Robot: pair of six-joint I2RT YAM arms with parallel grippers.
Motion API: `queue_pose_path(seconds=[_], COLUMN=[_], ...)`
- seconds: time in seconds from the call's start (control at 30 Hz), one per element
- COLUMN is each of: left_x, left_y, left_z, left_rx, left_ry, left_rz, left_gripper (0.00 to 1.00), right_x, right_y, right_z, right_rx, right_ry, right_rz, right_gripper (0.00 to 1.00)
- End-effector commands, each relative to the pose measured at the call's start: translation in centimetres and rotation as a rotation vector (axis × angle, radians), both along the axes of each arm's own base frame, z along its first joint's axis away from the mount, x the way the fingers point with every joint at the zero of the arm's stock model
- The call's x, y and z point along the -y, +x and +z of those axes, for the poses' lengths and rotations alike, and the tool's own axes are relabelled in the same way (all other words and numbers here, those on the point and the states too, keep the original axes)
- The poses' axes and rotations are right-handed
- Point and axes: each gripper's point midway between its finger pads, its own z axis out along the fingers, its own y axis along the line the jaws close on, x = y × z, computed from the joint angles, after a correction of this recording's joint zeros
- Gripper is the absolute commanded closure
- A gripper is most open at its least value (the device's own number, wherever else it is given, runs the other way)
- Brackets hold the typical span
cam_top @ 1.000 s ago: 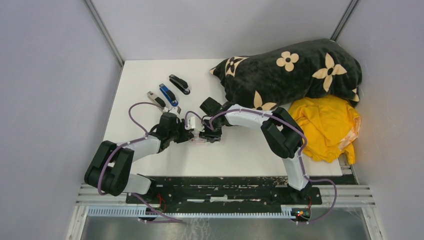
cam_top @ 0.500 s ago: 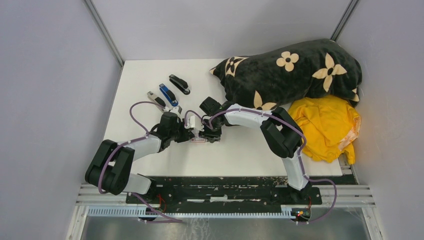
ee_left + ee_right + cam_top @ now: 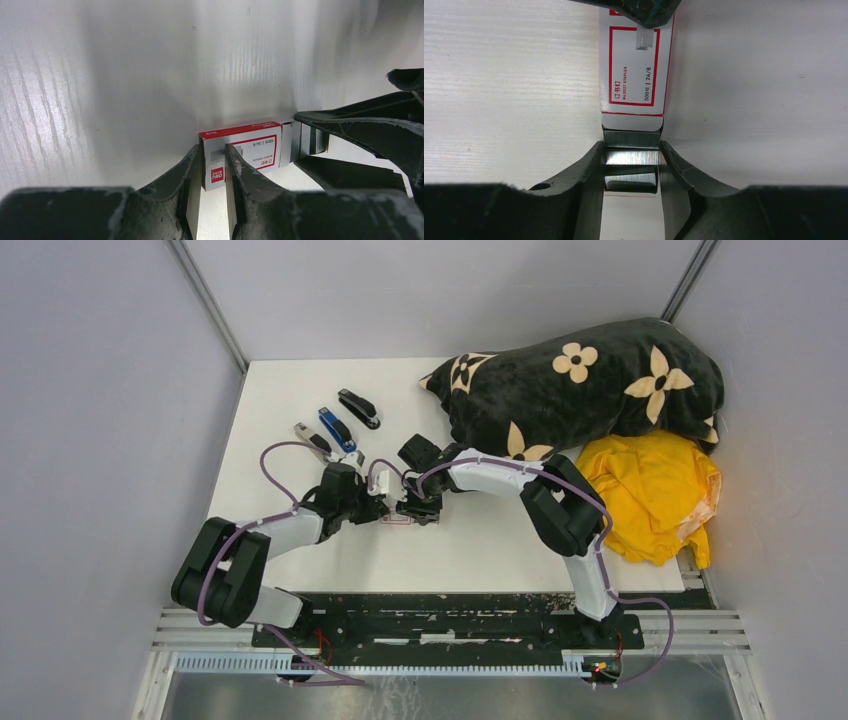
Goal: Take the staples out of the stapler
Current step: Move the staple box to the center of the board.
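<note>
Three staplers and one box on the table. My left claw holds a small strip of staples over the box; my right claw clamps the staples protruding from it.

White table between pale grey walls
</note>
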Motion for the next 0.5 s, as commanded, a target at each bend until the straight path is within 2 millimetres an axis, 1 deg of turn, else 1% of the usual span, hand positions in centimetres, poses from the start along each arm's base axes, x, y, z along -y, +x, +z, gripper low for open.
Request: queue_pose_path(seconds=[0.0, 0.27, 0.47], left_x=[-1.0, -0.5, -0.1], left_y=[-3.2, -3.4, -3.5], left_z=[-3.1, -3.1, -3.0], left_rx=[-0.132, -0.134, -0.133], left_ry=[0.085, 0.07, 0.052], left_rz=[-0.054, -0.073, -0.085], left_gripper=[0.69, 0.69, 0.69], right_x=[-1.3, -1.8, -2.2], right_y=[1.6, 1.0, 0.3], right_z=[0.3, 0.5, 0.2], right_rx=[0.055, 0.02, 0.003], right_ry=[0.038, 0.059, 0.06], right_rz=[-0.023, -0.025, -0.007], right_gripper=[0.61, 0.61, 0.61])
